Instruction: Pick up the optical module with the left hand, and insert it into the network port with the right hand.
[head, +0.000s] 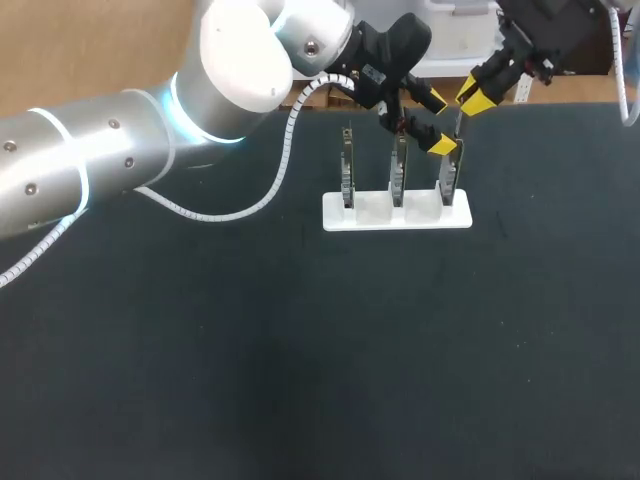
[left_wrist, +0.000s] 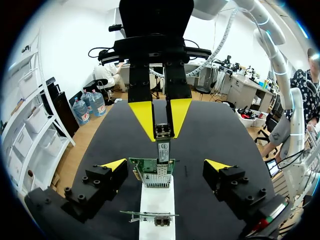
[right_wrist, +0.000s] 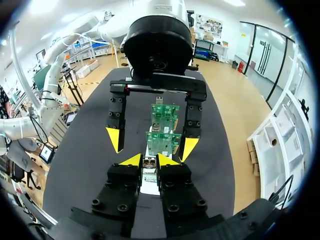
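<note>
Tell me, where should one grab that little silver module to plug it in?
By its rear end, pinched across the two flat sides, coming from the end away from the network card. The optical module is a slim bar aimed nose-first at it, so its nose is left free. The right arm's jaws hold it so.

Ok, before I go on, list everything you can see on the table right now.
table: one, black, under everything.
holder: one, white, far middle of the table, carrying the cards.
network cards: three, green with metal brackets, upright in a row in the holder.
optical module: one, silvery, upright, lower end at the top of the row's right-end card.
left hand: one, black with yellow tips, open, one finger on each side of that card.
right hand: one, black with yellow tips, shut on the optical module above that card.
</note>
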